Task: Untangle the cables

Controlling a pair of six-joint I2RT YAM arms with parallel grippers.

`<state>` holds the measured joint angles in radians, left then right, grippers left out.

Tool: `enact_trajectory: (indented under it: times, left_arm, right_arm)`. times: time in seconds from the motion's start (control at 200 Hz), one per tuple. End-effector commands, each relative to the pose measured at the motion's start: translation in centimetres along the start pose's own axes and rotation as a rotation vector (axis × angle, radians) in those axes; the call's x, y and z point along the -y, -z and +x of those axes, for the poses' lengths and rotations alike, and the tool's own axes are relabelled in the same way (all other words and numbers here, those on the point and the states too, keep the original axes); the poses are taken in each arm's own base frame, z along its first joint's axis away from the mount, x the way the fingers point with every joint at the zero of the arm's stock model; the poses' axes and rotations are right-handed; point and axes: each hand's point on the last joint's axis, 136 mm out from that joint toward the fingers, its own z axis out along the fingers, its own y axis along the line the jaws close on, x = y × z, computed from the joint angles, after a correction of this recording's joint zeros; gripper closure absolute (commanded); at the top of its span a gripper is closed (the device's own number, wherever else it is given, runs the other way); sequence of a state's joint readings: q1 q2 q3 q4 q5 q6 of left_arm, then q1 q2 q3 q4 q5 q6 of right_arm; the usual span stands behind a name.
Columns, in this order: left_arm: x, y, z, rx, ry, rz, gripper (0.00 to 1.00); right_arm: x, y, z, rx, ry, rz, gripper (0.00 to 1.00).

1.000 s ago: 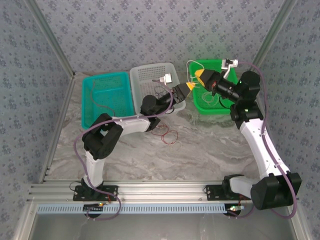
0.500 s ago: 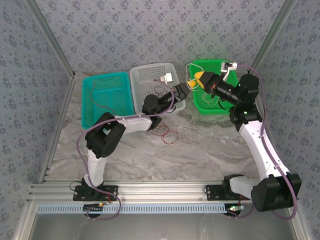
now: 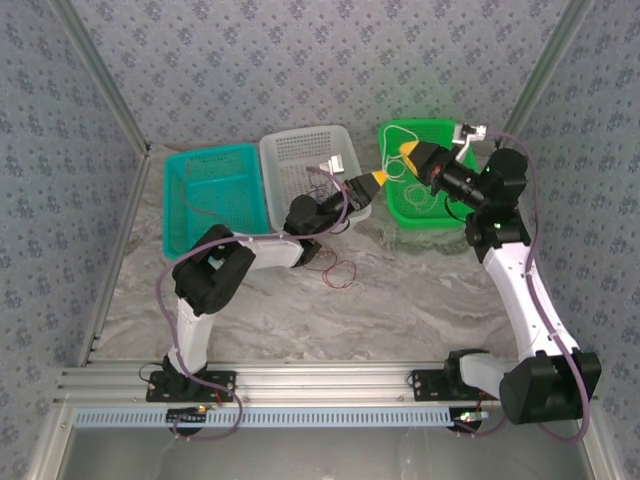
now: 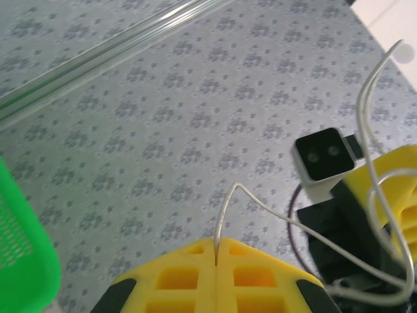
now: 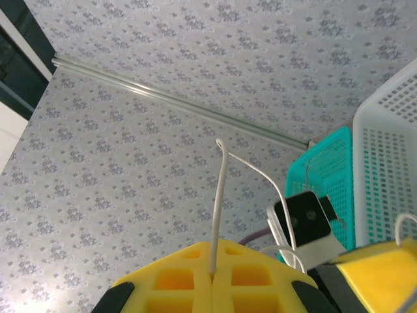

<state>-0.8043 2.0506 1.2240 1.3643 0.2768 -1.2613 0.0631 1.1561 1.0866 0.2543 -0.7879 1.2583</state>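
- The left gripper (image 4: 215, 242) is pinched tight on a white cable (image 4: 260, 205). Its yellow fingers (image 4: 176, 274) meet with no gap, and the cable comes out of the seam between them.
- From that seam the cable rises, bends sharply and runs down to the right toward the other yellow gripper, where it curls into a loose loop.
- The right gripper (image 5: 213, 246) is also closed on the white cable, which stands up from the seam between its fingers, hooks over at the top and trails down toward the left arm's wrist camera.
- In the top view the two grippers are near each other above the gap between the white basket (image 3: 300, 150) and the green basket (image 3: 395, 205). The left one is at the white basket's right rim and the right one over the green basket's far left corner.
- Both grippers are lifted off the table (image 3: 400, 300), so the held cable hangs in the air between them.
- Pale loops (image 3: 425, 197) lie inside the green basket, below the right gripper.
- Thin dark cables (image 3: 320, 183) lie in the near part of the white basket, just beside the left arm's wrist.
- A red cable (image 3: 338, 270) lies in small curls on the table, in front of the white basket and beside the left forearm.
- A teal basket (image 3: 200, 215) touches the white basket's left side.
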Motion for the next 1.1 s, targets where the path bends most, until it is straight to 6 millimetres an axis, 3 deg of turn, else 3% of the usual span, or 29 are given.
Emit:
enact_trajectory:
  times: [0.0,0.295,0.605,0.78,0.889,0.909,0.974,1.094]
  left_arm:
    - [-0.5,0.9,-0.1,0.023,0.008,-0.004,1.0]
    - [-2.8,1.5,2.0,-0.019,0.065,-0.05,1.0]
    - [-6.2,1.6,8.6,-0.162,0.171,-0.165,1.0]
    - [-7.6,1.1,10.6,-0.233,0.197,-0.223,1.0]
    - [-7.8,1.4,10.4,-0.249,0.158,-0.271,0.74]
    - [-7.9,1.5,10.3,-0.253,0.146,-0.284,0.7]
    - [-7.5,1.9,10.0,-0.263,0.097,-0.315,0.52]
    - [-6.6,2.4,9.4,-0.31,-0.015,-0.375,0.27]
  right_arm:
    - [-2.2,0.8,-0.8,0.005,0.07,-0.026,1.0]
    - [0.8,1.5,-1.8,0.027,0.105,0.08,1.0]
    - [3.5,3.0,-4.7,0.121,0.176,0.177,1.0]
    - [5.4,3.5,-5.1,0.119,0.243,0.263,1.0]
    - [8.4,4.5,-4.5,0.083,0.31,0.421,1.0]
    - [7.6,4.6,-5.0,0.093,0.337,0.427,1.0]
    - [9.0,5.2,-5.2,0.083,0.393,0.5,1.0]
    - [10.9,5.5,-5.3,0.052,0.431,0.541,1.0]
